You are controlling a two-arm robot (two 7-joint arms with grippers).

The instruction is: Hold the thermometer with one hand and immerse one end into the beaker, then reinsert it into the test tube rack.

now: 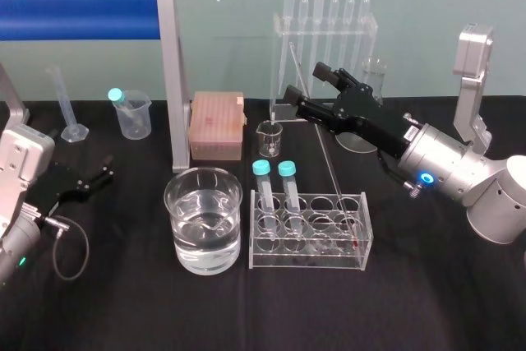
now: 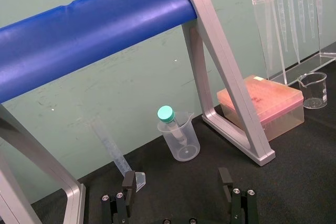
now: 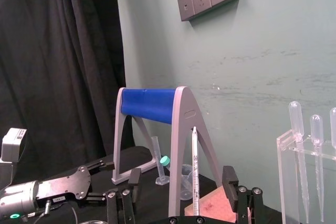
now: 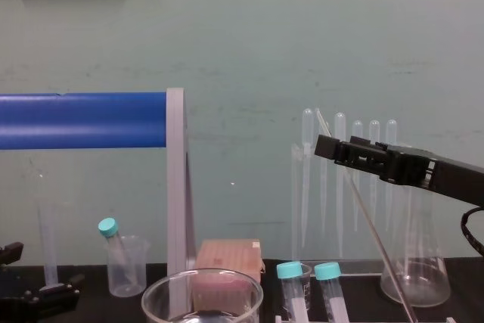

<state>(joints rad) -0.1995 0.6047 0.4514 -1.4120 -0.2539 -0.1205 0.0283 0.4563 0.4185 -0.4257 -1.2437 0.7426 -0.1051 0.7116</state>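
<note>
We see the thermometer [image 1: 328, 158] standing in the test tube rack [image 1: 304, 256]. Its low end sits in a hole at the right end of the rack. It leans, so its top points up and back toward the wall.

Near the top of the thermometer is the right gripper [image 1: 302, 80]. Its two black fingers are spread wide apart. In the right wrist view the thermometer [image 3: 195, 171] stands up in the gap of the right gripper [image 3: 182, 174], and no finger touches it. From the chest view we see the thermometer [image 4: 374, 236] slant up past the tip of the right gripper [image 4: 325, 147].

Two tubes with green caps [image 1: 274, 168] stand at the left end of the rack. Just to the left of the rack is the big beaker [image 1: 174, 211] with water in it.

Far off at the left side of the black table [image 1: 123, 302], the left gripper [image 1: 94, 180] sits low. Its fingers are spread apart too, and it holds nothing.
</note>
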